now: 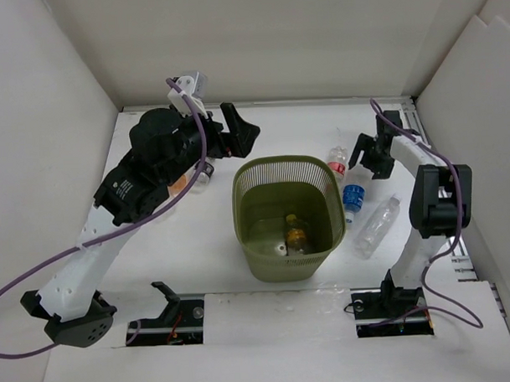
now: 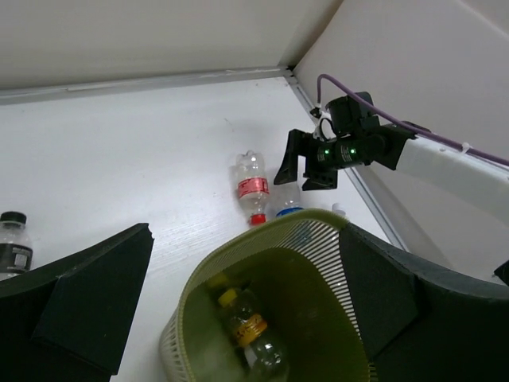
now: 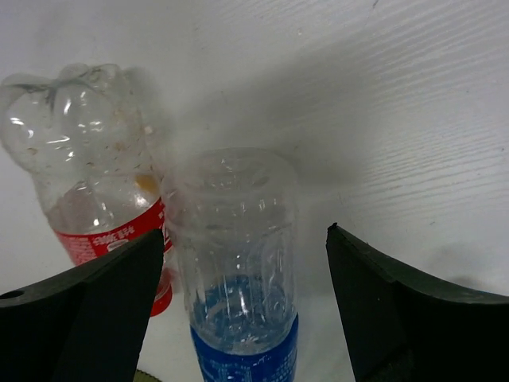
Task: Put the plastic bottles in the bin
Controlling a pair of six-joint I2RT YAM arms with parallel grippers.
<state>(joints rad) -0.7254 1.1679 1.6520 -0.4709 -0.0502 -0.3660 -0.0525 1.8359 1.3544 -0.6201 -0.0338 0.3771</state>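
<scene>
We see a white table (image 1: 198, 243) boxed in by three plain white panels: a back wall (image 1: 266, 40), a left wall (image 1: 35, 123) and a right wall (image 1: 478, 99), which meet at the far corners. From the left wrist view we make out a thin grey strip (image 2: 159, 79) along the foot of the back wall where it joins the table, and close up in the right wrist view the table shows a fine, wood-like grain. The light is soft and even, leaving only faint grey shadows on the table.

Overhead rear view — two wrist close-ups
</scene>
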